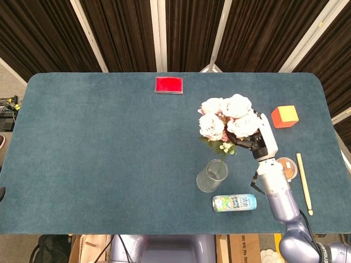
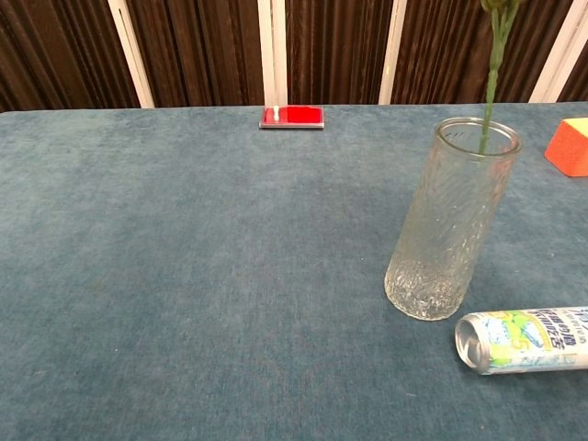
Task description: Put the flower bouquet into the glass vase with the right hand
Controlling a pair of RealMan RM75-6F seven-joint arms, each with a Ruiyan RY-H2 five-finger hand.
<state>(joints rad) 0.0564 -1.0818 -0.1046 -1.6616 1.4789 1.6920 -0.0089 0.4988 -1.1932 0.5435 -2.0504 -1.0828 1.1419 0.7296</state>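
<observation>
My right hand [image 1: 258,141] grips a bouquet of white flowers [image 1: 227,119] above the table, right of centre in the head view. The blooms hang just beyond and above the clear glass vase [image 1: 211,175], which stands upright. In the chest view the bouquet's green stem [image 2: 491,73] comes down from the top edge and its tip dips just inside the mouth of the glass vase [image 2: 450,220]. The hand itself does not show in the chest view. No left hand shows in either view.
A drink can [image 1: 234,203] lies on its side just in front of the vase. An orange cube [image 1: 284,116], a small round disc [image 1: 286,167] and a wooden stick [image 1: 304,182] lie at the right. A red flat box [image 1: 169,85] sits at the back.
</observation>
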